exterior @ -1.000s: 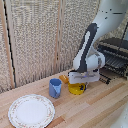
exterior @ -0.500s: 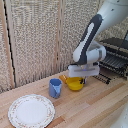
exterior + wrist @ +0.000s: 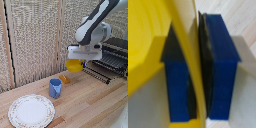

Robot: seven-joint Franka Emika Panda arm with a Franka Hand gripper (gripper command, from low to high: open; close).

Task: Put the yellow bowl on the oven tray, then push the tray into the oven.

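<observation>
Yellow dish [image 3: 74,65] hangs in the air at frame centre, clear of the desk [image 3: 95,105]. Below it: orange block [image 3: 64,79], blue cup [image 3: 55,88], patterned plate [image 3: 31,111] lower left. Open air runs from dish toward baking sheet [image 3: 107,66] and oven [image 3: 118,55] at right. Lower right desk bare.

Arm: one, white, entering from the upper part of the exterior view's right, bent at a bulky rounded joint and turned downward to the wrist. Grabber [image 3: 80,59]: pale block at the arm's end, facing down, held in the air above the table. Fingers [image 3: 220,70]: two, dark with blue tips, drawn close together and clamped on the thin rim of the yellow dish [image 3: 74,65], one finger on each side of the rim, in the wrist view.
</observation>
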